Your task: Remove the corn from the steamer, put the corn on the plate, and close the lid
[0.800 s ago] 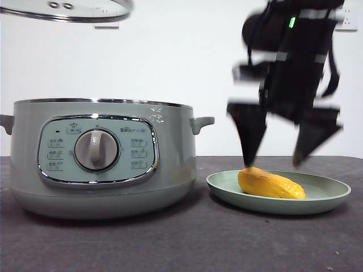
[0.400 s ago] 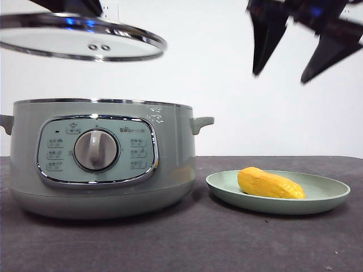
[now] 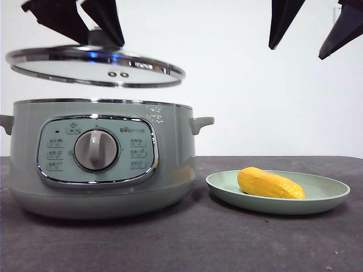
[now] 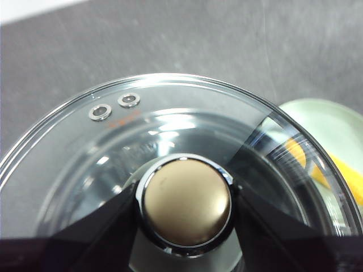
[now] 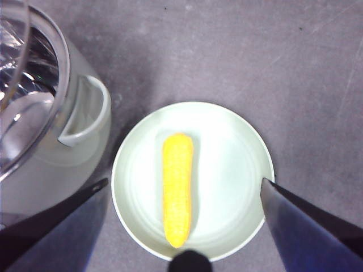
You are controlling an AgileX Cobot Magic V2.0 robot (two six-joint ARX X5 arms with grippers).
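Lowering the lid (image 3: 95,67) by its knob in my left hand (image 4: 187,207), I now hover just above the pot (image 3: 102,156); my right hand (image 3: 315,28) has risen, wide open, leaving the corn (image 3: 270,183) on the plate (image 3: 329,195).

Left pincer (image 4: 186,204) clamped; right pincer (image 5: 184,190) spread wide.
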